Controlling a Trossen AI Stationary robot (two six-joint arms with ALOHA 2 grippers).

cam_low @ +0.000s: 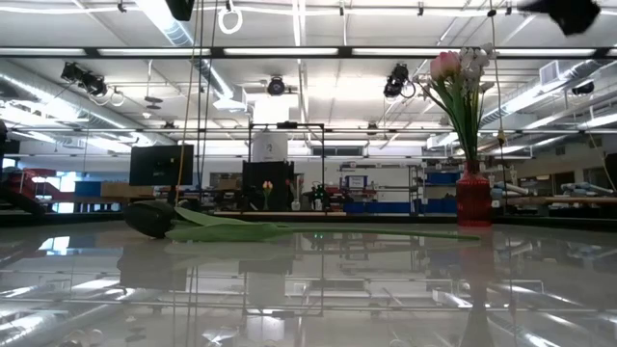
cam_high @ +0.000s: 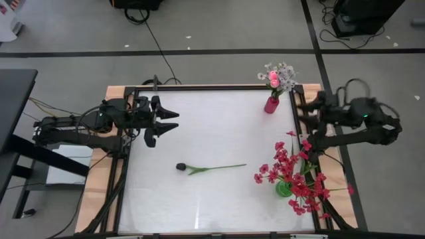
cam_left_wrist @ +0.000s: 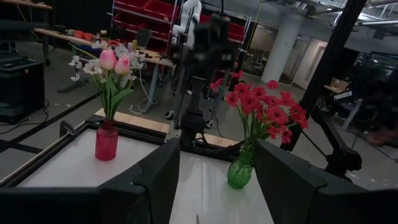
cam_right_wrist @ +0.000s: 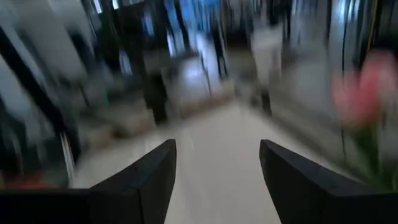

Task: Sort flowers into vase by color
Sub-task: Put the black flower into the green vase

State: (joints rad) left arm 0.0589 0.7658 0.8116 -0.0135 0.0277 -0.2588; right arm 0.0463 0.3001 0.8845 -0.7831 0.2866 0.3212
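red sprays (cam_high: 295, 174) in grn vase (cam_high: 283, 189)

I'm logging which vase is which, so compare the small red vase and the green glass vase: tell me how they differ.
The ribbed red vase holds pink buds with small white blossoms; the rounded green glass vase holds only red blossom sprays. The red vase stands at the table's far right corner, the green vase nearer along the right edge. The red sprays spread wider than the pink-and-white bunch. Both vases stand upright with green stems inside.
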